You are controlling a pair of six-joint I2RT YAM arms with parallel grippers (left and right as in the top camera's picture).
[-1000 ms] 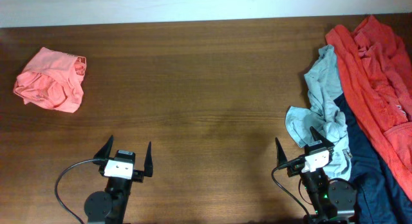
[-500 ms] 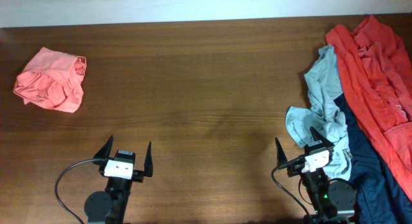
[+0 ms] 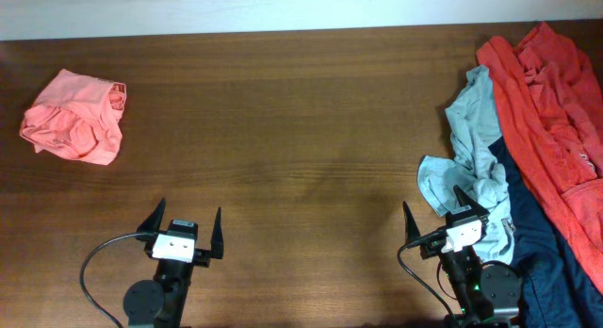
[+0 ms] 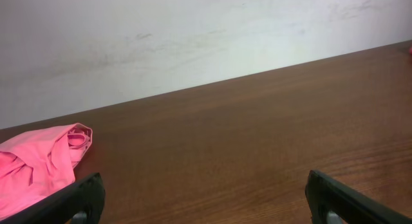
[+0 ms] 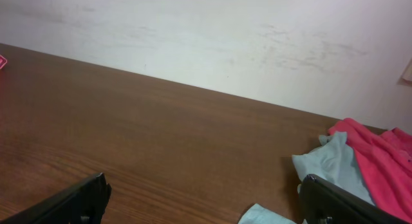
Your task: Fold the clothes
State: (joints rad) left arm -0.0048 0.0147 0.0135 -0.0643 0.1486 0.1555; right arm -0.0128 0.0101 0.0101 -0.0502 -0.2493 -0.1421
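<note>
A crumpled salmon-pink shirt (image 3: 75,117) lies at the table's far left; it also shows in the left wrist view (image 4: 35,166). A pile at the right edge holds a pale grey-blue garment (image 3: 476,154), a red garment (image 3: 551,102) and a navy garment (image 3: 537,248). The right wrist view shows the grey-blue (image 5: 331,169) and red (image 5: 380,163) ones. My left gripper (image 3: 184,229) is open and empty near the front edge, well short of the pink shirt. My right gripper (image 3: 435,218) is open and empty, its right finger over the grey-blue garment.
The brown wooden table (image 3: 301,130) ends at a white wall (image 3: 283,8) at the back. Black cables loop from each arm base at the front edge.
</note>
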